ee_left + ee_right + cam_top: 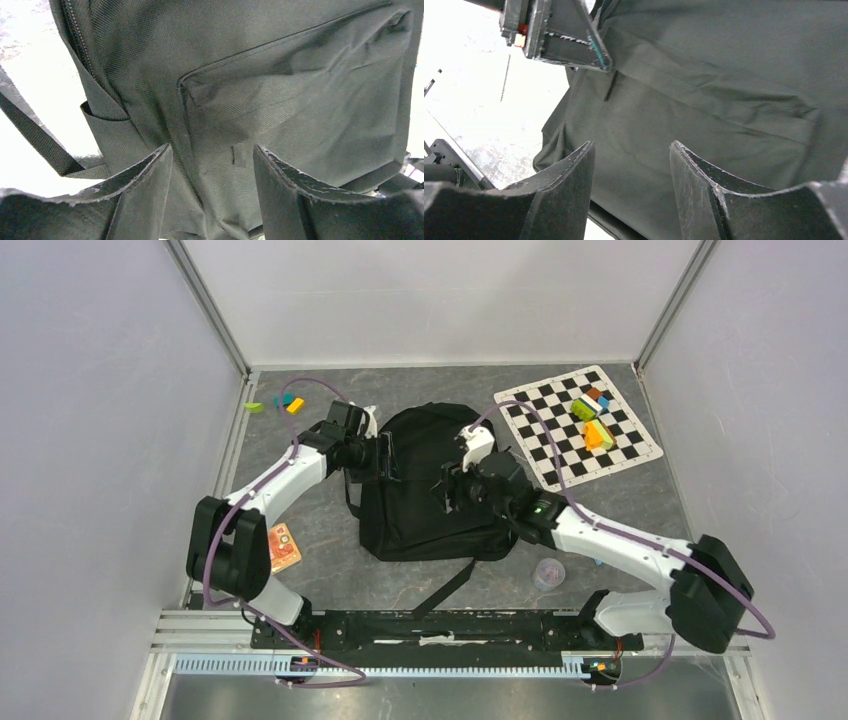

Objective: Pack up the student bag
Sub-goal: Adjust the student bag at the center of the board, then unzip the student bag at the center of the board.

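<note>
Spotter: Centre of the grey stone-patterned counter [320, 575], between your two arms, lies the large black soft-fabric backpack [425, 510]. It is flat, with one long black strap [448, 587] trailing toward the bases.

Operator: And my hands?

Spotter: Your left hand [212, 150] is at the backpack's left side. Its fingers are parted and hold nothing; past them you see the stitched front pocket [300, 95]. Your right hand [631, 145] hovers over the middle of the fabric, likewise parted and gripping nothing.

Operator: Why there?

Spotter: My reading is that a hand on each side lets you pin or lift the cloth and reach an opening. The side zipper [75, 35] looks closed, so nothing can go in yet.

Operator: What's waiting?

Spotter: Bright coloured blocks [592, 420] sit on the black-and-white checkered mat [560, 458] at far right, well apart from the backpack. A few small loose blocks [285, 403] lie in the far left corner. A flat orange card [284, 547] is beside your left arm, and a small clear cup [548, 573] is near your right arm.

Operator: The room?

Spotter: Plain pale walls [100, 440] close three sides, and a slotted metal rail [400, 665] runs along the near edge under your bases.
</note>
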Motion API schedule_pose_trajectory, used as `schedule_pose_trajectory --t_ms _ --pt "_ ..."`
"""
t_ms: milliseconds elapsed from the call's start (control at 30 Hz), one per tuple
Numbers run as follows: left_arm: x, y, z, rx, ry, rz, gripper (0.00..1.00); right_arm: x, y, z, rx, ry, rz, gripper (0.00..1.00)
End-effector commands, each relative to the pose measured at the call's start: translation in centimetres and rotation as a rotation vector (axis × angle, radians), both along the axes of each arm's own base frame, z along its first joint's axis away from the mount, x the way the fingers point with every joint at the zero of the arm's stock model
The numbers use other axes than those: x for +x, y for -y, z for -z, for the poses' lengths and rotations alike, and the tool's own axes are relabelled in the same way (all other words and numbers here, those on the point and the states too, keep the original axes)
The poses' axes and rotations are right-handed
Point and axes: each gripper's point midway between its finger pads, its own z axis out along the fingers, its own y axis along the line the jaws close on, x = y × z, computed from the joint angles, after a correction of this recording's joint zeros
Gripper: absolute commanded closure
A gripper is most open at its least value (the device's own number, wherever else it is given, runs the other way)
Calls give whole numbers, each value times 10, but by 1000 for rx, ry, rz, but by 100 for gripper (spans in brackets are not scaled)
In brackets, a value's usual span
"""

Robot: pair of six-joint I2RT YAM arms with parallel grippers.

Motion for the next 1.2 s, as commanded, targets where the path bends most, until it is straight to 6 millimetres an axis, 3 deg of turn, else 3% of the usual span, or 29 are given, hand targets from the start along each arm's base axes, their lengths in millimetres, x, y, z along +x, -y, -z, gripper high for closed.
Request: schedule_pose_trajectory --t_ms 0,167,333,533,733,967,1033,1167 --pt "13 7 -7 -20 59 72 36 6 -41 -16 105 21 -3 40" --pt "16 10 -1 -36 58 72 49 5 -79 1 98 2 -42 44" --pt "17 9 -2 -32 67 70 59 14 -101 18 68 1 -27 48" --pt "17 8 1 -29 56 65 65 33 -105 34 35 30 54 54" --pt "16 14 0 -76 47 54 80 50 -103 46 -26 57 127 60" --pt "14 12 1 -72 51 47 98 58 -110 75 -114 53 149 66" --pt "13 13 1 -73 51 53 98 55 -118 81 -118 50 133 67" --pt "13 13 0 -72 58 56 98 49 -123 86 -141 61 119 90"
